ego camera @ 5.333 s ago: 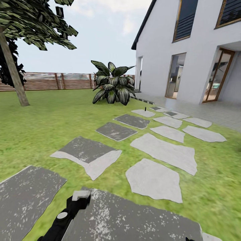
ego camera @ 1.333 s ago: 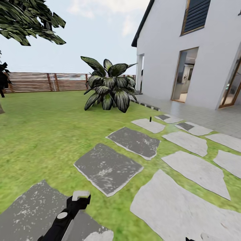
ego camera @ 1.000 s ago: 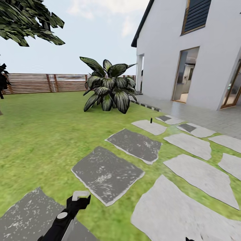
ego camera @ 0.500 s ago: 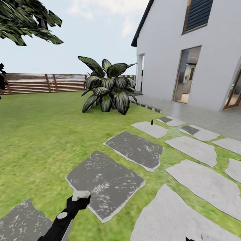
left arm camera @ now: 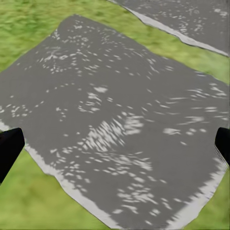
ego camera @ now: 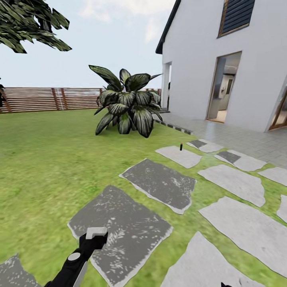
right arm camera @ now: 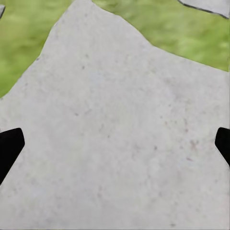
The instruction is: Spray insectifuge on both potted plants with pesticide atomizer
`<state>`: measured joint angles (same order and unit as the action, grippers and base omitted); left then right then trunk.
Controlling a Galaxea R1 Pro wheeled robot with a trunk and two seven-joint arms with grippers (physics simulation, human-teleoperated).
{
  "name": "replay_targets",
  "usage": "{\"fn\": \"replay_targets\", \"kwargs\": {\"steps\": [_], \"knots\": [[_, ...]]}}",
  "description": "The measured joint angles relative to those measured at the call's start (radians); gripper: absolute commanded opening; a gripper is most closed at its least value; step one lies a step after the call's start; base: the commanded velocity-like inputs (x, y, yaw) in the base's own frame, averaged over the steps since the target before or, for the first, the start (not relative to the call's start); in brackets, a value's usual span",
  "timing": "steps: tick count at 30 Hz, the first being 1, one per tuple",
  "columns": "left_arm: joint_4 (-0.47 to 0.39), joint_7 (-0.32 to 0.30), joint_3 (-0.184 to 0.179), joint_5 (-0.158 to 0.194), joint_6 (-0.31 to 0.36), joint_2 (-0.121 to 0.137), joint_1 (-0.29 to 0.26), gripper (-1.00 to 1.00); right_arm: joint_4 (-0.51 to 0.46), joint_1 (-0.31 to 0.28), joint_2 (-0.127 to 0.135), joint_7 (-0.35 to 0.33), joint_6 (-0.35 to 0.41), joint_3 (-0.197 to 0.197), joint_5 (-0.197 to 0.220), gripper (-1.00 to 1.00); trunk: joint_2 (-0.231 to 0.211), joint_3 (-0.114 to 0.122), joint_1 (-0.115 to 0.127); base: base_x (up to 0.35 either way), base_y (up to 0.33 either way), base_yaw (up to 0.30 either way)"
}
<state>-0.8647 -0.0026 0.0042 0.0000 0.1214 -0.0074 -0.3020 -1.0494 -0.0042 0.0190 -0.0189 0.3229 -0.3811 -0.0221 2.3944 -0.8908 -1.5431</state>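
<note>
The lawn [ego camera: 44,159] of the garden spreads across the head view, the white house [ego camera: 223,59] rising at two o'clock and a brown slatted fence [ego camera: 48,99] at ten o'clock. A big striped-leaf plant [ego camera: 125,105] stands at twelve o'clock. Stepping stones [ego camera: 159,183] run from centre toward four o'clock. The pesticide atomizer [ego camera: 181,147], a tiny dark upright shape, stands at the far edge of a pale stone at one o'clock, well apart from both grippers. The left gripper [left arm camera: 115,143] hangs spread wide over a dark stone [left arm camera: 110,120], its fingers [left arm camera: 8,148] holding nothing. The right gripper [right arm camera: 115,146] is likewise splayed and unladen above a pale stone [right arm camera: 120,124].
</note>
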Motion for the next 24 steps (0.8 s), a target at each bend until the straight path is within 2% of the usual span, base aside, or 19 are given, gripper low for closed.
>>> {"fn": "replay_targets", "kwargs": {"steps": [24], "knots": [[0.000, 0.001, 0.000, 0.000, 0.000, 0.000, 0.000, 1.00, 0.001, 0.000, 0.000, 0.002, -0.002, -0.002, 0.000, 1.00, 0.000, 0.000, 0.001, 0.333, -0.092, 0.000]]}}
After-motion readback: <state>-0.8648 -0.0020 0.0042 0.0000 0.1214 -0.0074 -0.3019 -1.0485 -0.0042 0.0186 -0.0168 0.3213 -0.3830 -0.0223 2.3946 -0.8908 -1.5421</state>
